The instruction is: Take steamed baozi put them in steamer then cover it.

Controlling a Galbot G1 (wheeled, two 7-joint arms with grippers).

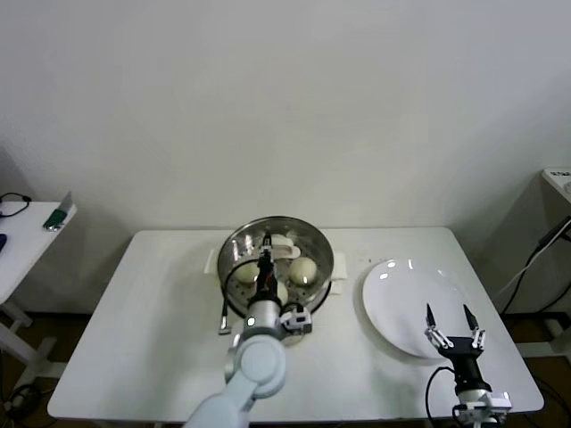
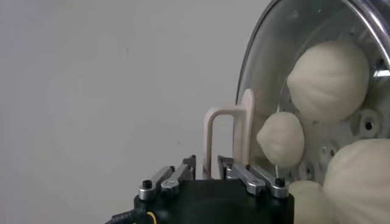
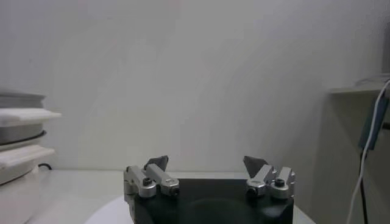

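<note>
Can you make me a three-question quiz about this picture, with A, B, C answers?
1. Where are the baozi?
A. on the plate
B. in the steamer
C. on the floor

2. What colour is the plate?
A. white
B. red
C. blue

3. How is the right gripper?
A. open and empty
B. shut on a baozi
C. shut on the plate

Answers:
1 B: the baozi sit inside the steamer, where the left gripper is at work.
2 A: the plate is plain white with nothing on it.
3 A: the right gripper hangs over the plate's near edge with its fingers spread apart and nothing between them.
</note>
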